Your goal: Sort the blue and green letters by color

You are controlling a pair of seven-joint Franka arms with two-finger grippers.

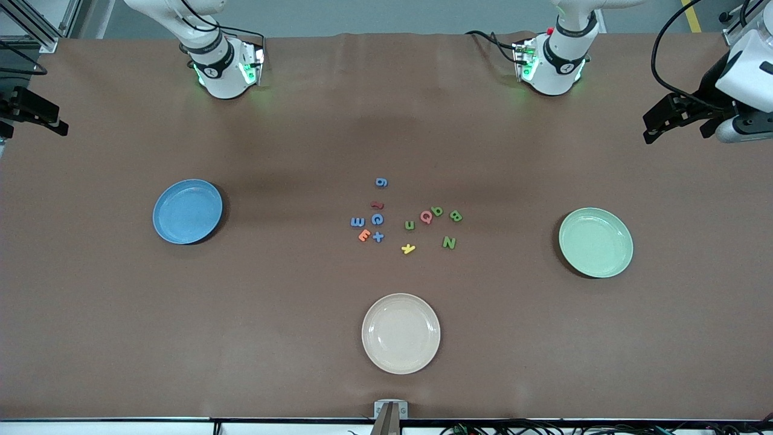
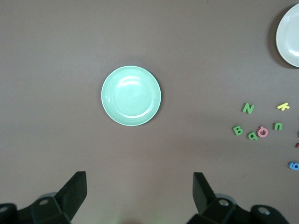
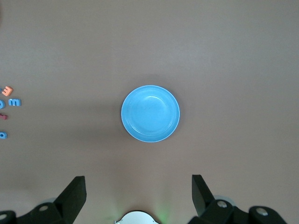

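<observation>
Small flat letters lie clustered mid-table. The blue ones are a 6, C, m and +. The green ones are b, B, u and N. My left gripper hangs high over the table between its base and the green plate, open and empty. My right gripper hangs high between its base and the blue plate, open and empty too.
Mixed into the cluster are an orange E, a pink Q, a yellow k and a dark red squiggle. A cream plate sits nearer the front camera than the letters. Both arm bases stand along the table's back edge.
</observation>
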